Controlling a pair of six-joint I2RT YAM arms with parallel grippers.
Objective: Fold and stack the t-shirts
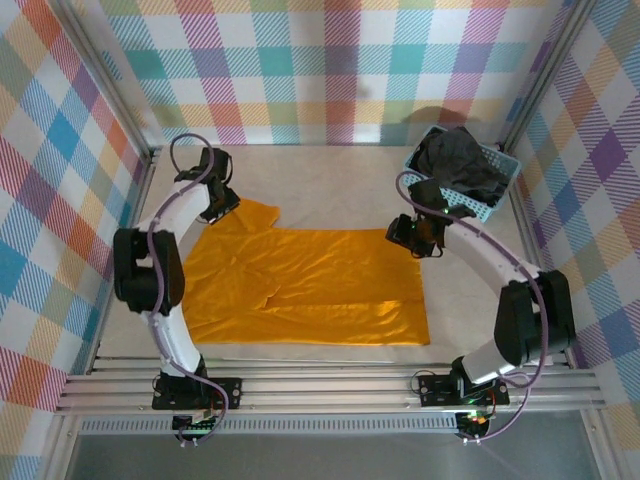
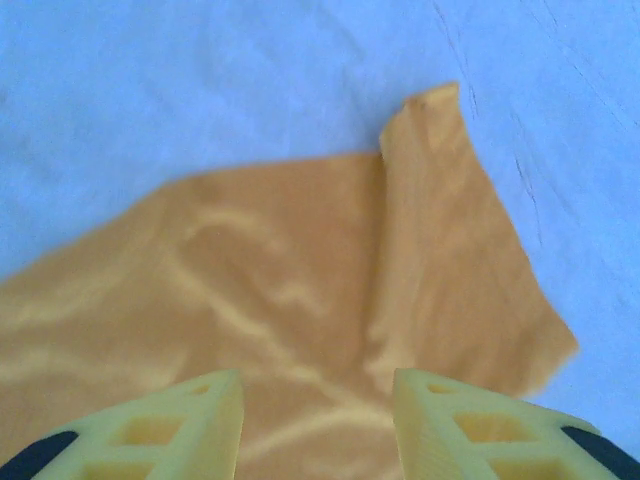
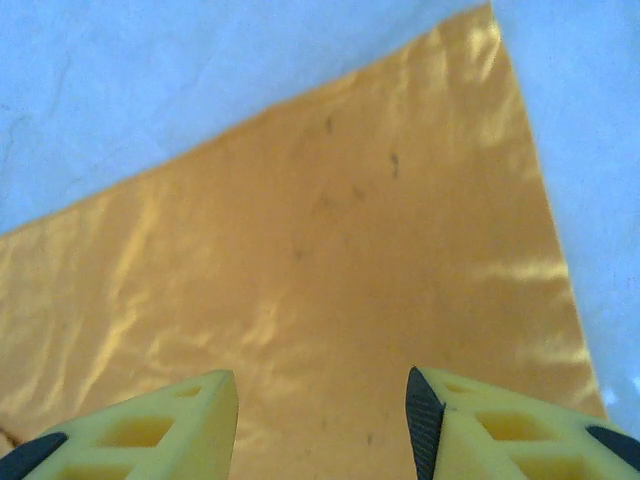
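While the orange-yellow t-shirt (image 1: 300, 290) lies spread on the table (image 1: 330, 180), unfolded, and the charcoal-black t-shirt (image 1: 460, 160) sits in the basket (image 1: 505, 190), your left gripper (image 2: 316, 420) and right gripper (image 3: 322, 425) hover half-open, empty; you've barely begun.

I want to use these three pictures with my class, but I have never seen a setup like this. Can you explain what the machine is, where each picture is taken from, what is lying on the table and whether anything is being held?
The machine is two robot arms bolted side by side at the near edge of a table. The wide picture comes from a fixed camera above and behind them. In it the left tool and the right tool each hang over a far corner of an orange-yellow t-shirt spread flat on the table. A charcoal-black t-shirt sits crumpled in a light blue basket at the far right.

The other two pictures come from a camera on each wrist, looking down past that arm's own yellow fingers. The left wrist picture shows a sleeve; the right wrist picture shows a plain corner. Both tools are open and nothing is held.
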